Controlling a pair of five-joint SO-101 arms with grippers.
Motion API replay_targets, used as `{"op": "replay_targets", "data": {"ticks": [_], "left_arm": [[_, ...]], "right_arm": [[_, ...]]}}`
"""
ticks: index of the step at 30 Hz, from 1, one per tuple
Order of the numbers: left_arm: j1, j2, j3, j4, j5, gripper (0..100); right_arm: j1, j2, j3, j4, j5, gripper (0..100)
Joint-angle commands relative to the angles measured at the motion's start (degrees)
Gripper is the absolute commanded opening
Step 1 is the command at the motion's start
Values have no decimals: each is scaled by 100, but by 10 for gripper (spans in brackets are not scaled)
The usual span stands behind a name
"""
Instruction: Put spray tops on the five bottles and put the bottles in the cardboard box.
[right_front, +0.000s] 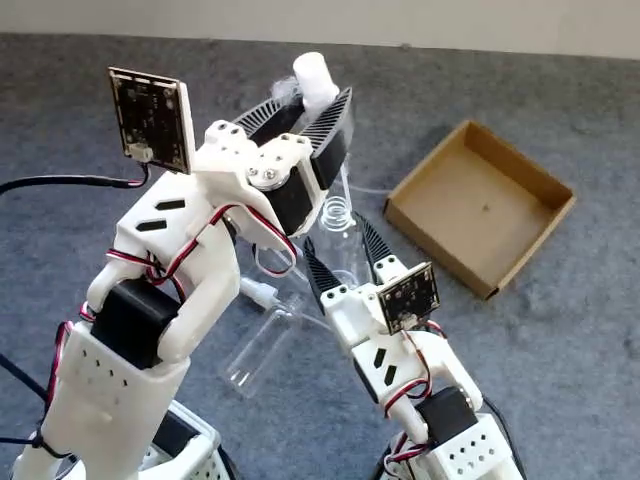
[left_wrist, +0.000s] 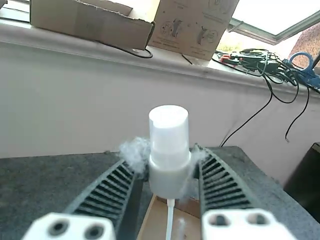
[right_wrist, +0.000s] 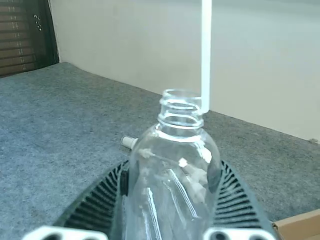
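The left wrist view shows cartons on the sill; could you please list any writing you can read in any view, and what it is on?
The carton on the sill: drawings and small print, too blurred to read.
The camera board: no legible marking.
The bottle, spray top and cardboard box: no text.

I had open carpet (right_front: 560, 330) from the held bottle (right_front: 338, 213) to the box (right_front: 440, 250); between the arms a lying bottle (right_front: 262, 345) and loose top (right_front: 258, 292) blocked the way.
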Motion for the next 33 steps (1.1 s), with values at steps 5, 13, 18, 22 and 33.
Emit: {"op": "replay_targets", "data": {"ticks": [5,13,18,22,33], "left_arm": [[40,-110,-338,-193,-484,5],[40,-119,-523,-185,-510,5],[57,-409,-470,-167,-510,5],[57,-479,-356,-158,-510,5],[84,-523,655,-185,-492,5]], "right_arm": [[84,-101,-84,22,-62,98],[84,-101,-84,22,-62,98],[84,-101,-75,22,-62,98],[57,-110,119,4,-44,98],[66,-110,119,4,-53,98]]}}
